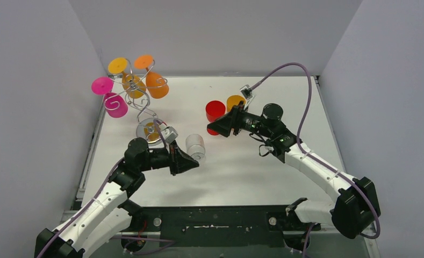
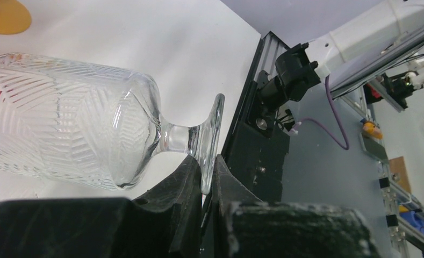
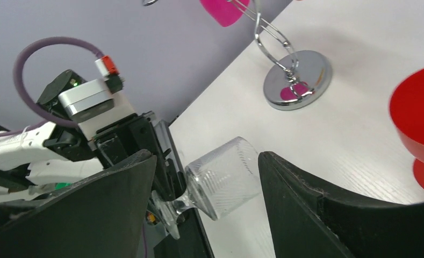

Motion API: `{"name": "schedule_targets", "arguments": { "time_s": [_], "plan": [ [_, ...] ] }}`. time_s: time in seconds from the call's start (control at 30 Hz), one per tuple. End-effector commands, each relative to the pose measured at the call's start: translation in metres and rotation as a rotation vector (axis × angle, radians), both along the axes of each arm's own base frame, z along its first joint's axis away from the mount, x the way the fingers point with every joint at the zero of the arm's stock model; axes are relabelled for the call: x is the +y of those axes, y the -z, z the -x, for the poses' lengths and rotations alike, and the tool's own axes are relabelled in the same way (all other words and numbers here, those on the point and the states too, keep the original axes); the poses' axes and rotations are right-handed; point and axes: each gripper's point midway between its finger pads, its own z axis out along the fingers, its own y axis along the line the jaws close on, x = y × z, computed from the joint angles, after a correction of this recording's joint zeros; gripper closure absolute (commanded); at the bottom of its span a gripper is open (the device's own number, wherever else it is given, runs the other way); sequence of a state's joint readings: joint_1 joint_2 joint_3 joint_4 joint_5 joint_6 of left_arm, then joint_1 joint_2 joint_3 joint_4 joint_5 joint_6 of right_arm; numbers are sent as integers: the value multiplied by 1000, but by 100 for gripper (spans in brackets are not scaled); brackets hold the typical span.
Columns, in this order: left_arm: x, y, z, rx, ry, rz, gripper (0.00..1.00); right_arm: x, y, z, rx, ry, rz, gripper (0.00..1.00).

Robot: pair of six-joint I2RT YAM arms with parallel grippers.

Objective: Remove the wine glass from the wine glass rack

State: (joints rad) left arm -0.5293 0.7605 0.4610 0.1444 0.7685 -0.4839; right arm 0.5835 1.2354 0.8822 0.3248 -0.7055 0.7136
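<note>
White table [image 1: 242, 177], plain grey walls [image 1: 215, 32] (back + both sides). The left gripper [image 2: 207, 174] was pinched shut on the foot of the clear wine glass [image 2: 75, 123], which lay sideways just right of the rack [image 1: 145, 107] base, off its arms. The right gripper [image 1: 218, 128] stood wide w/ nothing in it, beside a red glass [image 1: 215, 110]; a pink glass [image 1: 115, 105] + orange glasses [image 1: 157, 85] hung on the rack
</note>
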Motion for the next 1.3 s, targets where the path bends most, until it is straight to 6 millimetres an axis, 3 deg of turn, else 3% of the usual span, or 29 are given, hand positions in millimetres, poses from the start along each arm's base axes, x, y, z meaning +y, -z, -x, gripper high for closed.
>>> {"name": "schedule_targets", "arguments": {
  "time_s": [0.0, 0.23, 0.33, 0.43, 0.5, 0.6, 0.77, 1.03, 1.27],
  "plan": [
    [-2, -36, 5, -221, 69, 40, 100, -18, 3, -15, -5, 69, 16, 29],
    [-3, -18, 0, -235, 80, -13, 100, -25, 5, -18, 111, 70, -16, 28],
    [-5, -23, 14, -362, 186, 21, 100, -27, 8, -24, 170, 90, -24, 27],
    [-3, -34, 18, -428, 173, 72, 100, -28, 15, -29, 213, 92, -30, 27],
    [-1, -27, 25, -470, 204, 66, 100, -27, 14, -28, 207, 52, -37, 27],
    [1, -20, 34, -530, 251, 78, 100, -25, 12, -20, 186, -25, -40, 27],
    [2, -37, 46, -599, 308, 104, 100, -17, -4, 1, 208, -211, -64, 27],
    [-1, -43, 54, -635, 392, 140, 100, -7, -12, 33, 272, -463, -40, 32],
    [0, -50, 57, -659, 413, 135, 100, 14, 21, 51, 325, -577, 72, 39]
  ]
}}
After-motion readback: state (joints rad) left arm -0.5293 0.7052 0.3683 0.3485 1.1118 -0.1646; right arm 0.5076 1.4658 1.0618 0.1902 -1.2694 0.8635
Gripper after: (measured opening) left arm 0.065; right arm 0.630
